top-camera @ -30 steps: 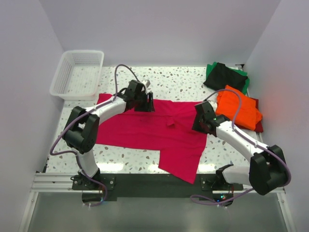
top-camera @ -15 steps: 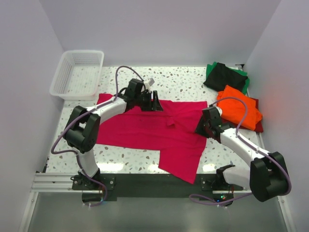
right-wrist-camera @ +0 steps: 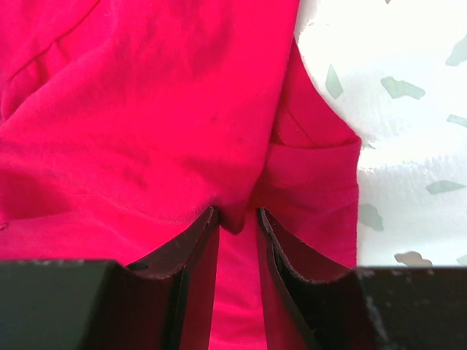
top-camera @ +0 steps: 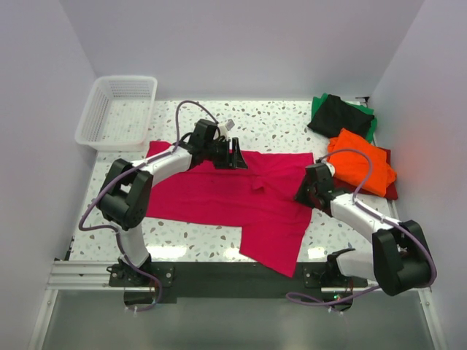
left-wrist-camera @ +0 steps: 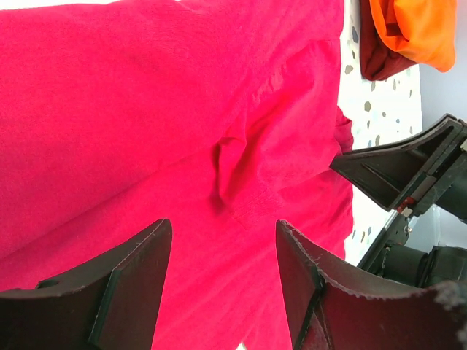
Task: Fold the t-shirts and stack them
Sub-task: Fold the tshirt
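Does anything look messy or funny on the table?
Yes. The pink shirt lies spread out but crooked: one flap hangs past the table's near edge, and a small wrinkle pokes up in its middle. The orange shirt sits tilted on a dark red one.

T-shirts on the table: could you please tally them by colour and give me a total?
Crimson-pink t-shirt, spread flat: 1
Orange t-shirt, folded: 1
Dark red t-shirt, under the orange one: 1
Black t-shirt, folded: 1
Green t-shirt, under the black one: 1
Total: 5
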{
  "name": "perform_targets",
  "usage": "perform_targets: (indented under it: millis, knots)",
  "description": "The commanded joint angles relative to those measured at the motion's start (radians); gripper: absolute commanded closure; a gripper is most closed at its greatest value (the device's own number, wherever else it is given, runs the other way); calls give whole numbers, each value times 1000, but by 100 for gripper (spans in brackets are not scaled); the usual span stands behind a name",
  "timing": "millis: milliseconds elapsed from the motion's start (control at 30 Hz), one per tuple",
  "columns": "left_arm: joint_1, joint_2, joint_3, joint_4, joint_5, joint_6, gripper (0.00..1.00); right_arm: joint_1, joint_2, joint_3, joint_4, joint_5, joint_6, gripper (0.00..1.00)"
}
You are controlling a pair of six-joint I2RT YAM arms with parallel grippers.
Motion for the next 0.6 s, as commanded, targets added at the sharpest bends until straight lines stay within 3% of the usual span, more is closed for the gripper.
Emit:
perform_targets:
  millis: [0,167,367,567]
  knots:
    - [-4,-2,10,18,13,-3,36,-6,36,6,88,-4,-15,70]
    - [-3,-8,8,6,2,0,36,-7,60,15,117,-8,-30,78]
    - [-3,-14,-1,3,-10,3,36,-6,73,43,109,-9,-50,100]
    - [-3,-16,-13,11,-18,-3,36,-6,5,83,16,-4,-64,100]
